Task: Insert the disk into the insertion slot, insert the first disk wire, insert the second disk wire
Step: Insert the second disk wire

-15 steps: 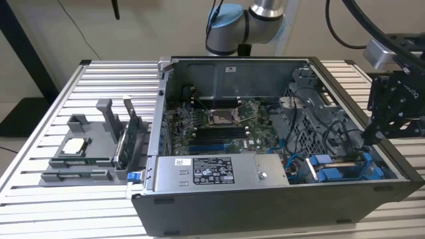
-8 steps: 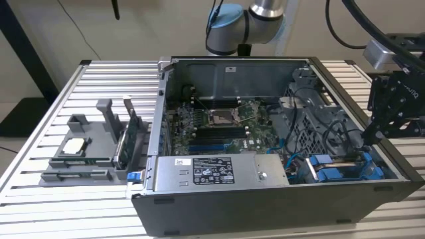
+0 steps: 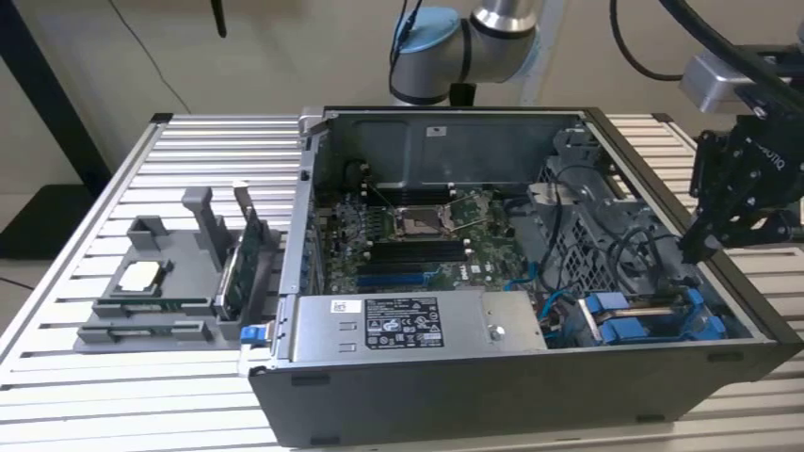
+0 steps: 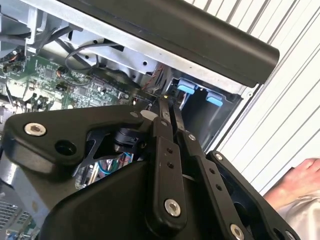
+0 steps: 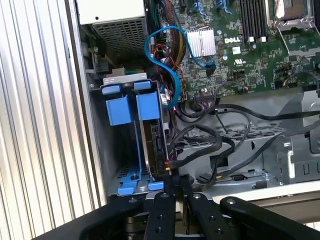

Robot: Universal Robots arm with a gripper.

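1. In the exterior view, an open dark grey metal computer case (image 3: 503, 395) lies on a ribbed silver table (image 3: 75, 377).
   - The black, angular hand (image 3: 695, 250) hangs over the case's side at the exterior view's right.
   - The disk (image 3: 635, 325) is a rectangular hard drive framed by a bright blue plastic carrier. It sits just below the hand, in the case's near corner.
   - Beside the disk lies a grey power-supply box with a white sticker (image 3: 415, 325), and behind that box a green motherboard (image 3: 427, 235).
   - A grey moulded fixture (image 3: 164, 282) stands on the table at the exterior view's left, apart from the case.

2. In the second wrist view, the hand (image 4: 168, 102) is closed.
   - Its two slim black fingers (image 4: 162, 145), bolted with silver screws, lie pressed side by side.
   - Their tips point into the case, near two smooth blue plastic clips (image 4: 186, 89).
   - A person's hand (image 4: 300, 180) lies over the ribbed table outside the case.

3. In the first wrist view, the disk (image 5: 152, 145) stands on edge inside the grey rectangular insertion slot (image 5: 120, 150).
   - Blue carrier tabs show at both ends of the disk.
   - The hand (image 5: 174, 181) reaches to just beside the disk's nearer end, where matte black wires (image 5: 210, 145) bunch.
   - A glossy blue cable (image 5: 160, 65) loops toward the motherboard.
   - I cannot tell whether any wire is plugged into the disk.
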